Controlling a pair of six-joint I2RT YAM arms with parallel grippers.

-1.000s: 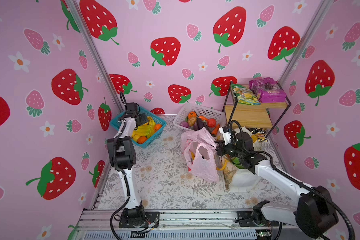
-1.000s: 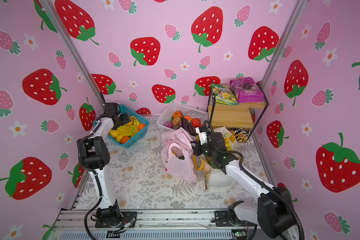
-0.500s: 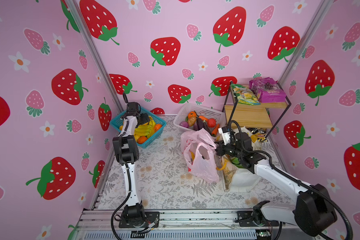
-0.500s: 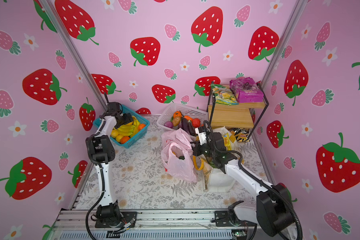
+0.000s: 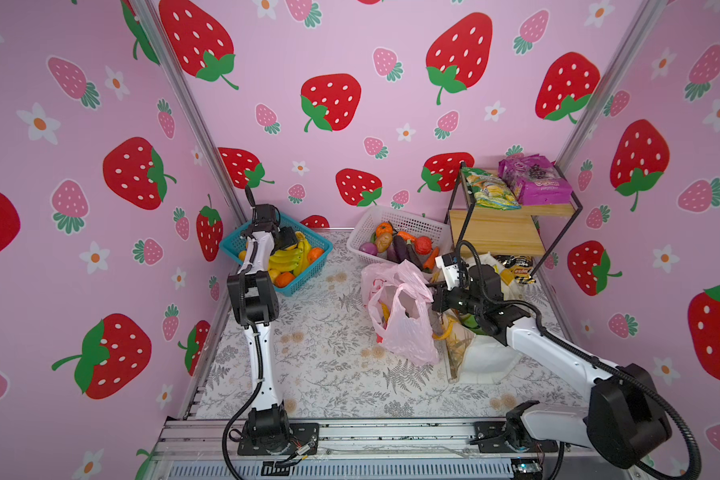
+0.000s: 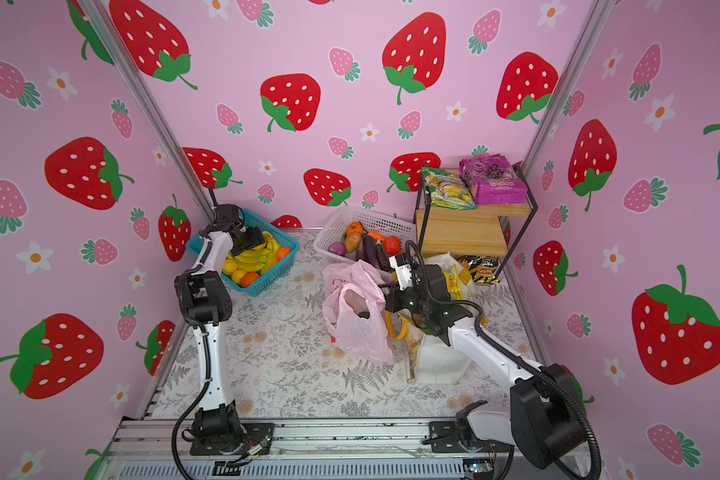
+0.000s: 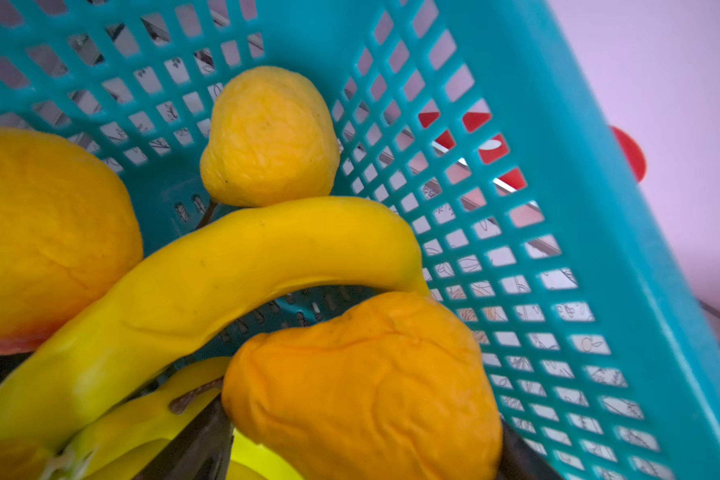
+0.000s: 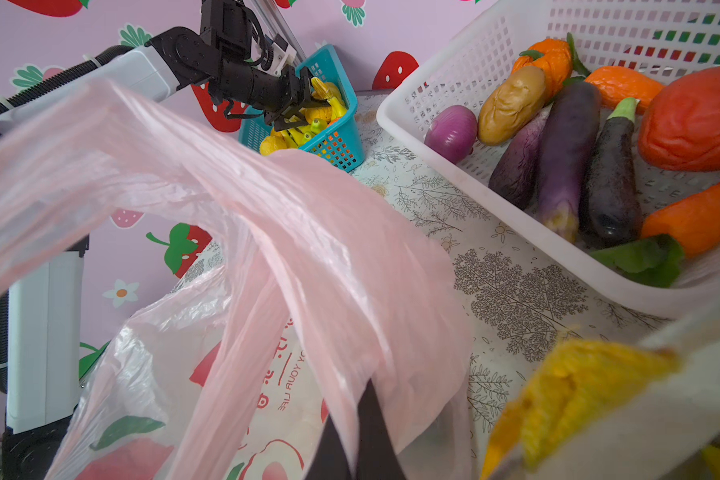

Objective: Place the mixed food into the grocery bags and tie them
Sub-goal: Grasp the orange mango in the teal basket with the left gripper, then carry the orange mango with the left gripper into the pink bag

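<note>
Right wrist view: right gripper (image 8: 355,415) clamps handle of pink bag (image 8: 308,249); left gripper (image 8: 297,106) jaws straddle orange fruit (image 7: 362,386) in basket (image 7: 578,208), grip undeterminable

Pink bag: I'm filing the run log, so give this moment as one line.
left jaws: astride orange fruit in blue basket, grip unclear | right jaws: shut on pink bag handle | white tote: beside pink bag

The bag (image 5: 408,336) is tinted translucent pink with red prints, the basket (image 5: 308,276) is coloured teal, the surface (image 5: 329,361) patterned with grey ferns.
</note>
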